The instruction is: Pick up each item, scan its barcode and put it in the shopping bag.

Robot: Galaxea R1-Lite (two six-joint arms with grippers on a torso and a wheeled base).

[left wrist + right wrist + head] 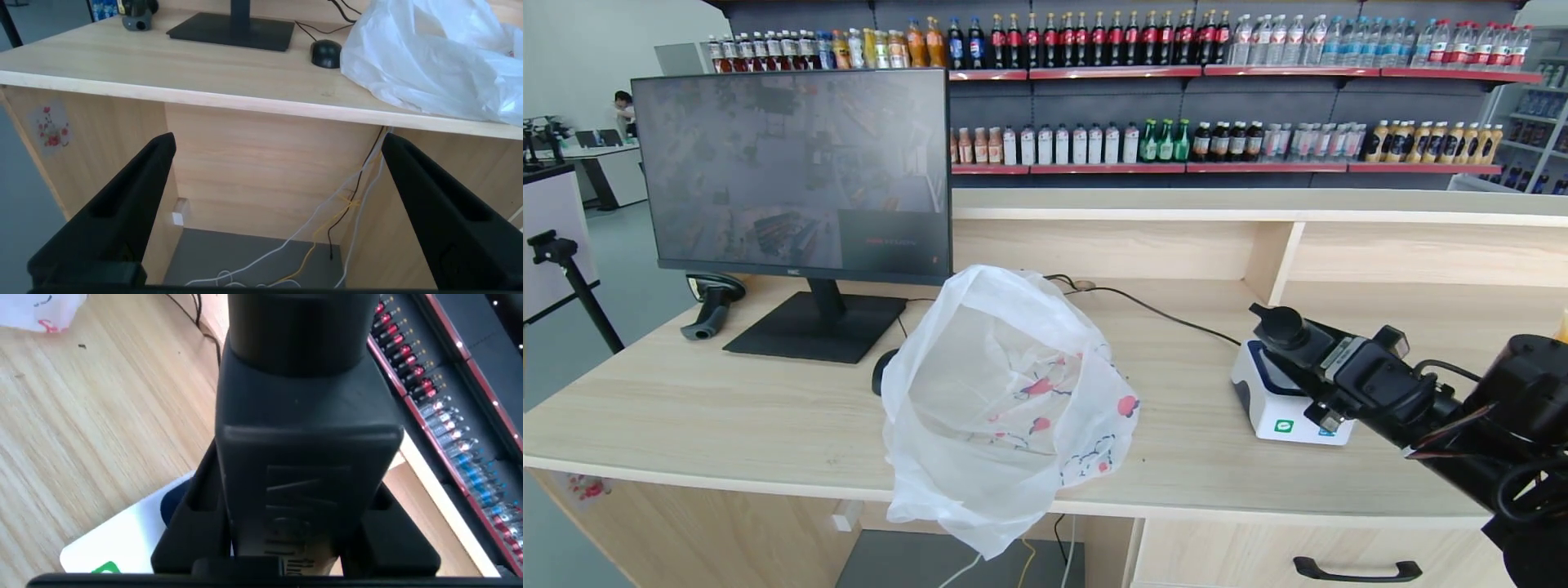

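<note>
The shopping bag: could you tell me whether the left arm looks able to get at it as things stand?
Probably yes. The left gripper sits open higher than the counter edge, and the shopping bag overhangs that edge, with nothing between them.

Head overlooks counter [727, 408]; left wrist low, sharing bag [1005, 392]; right wrist close.
</note>
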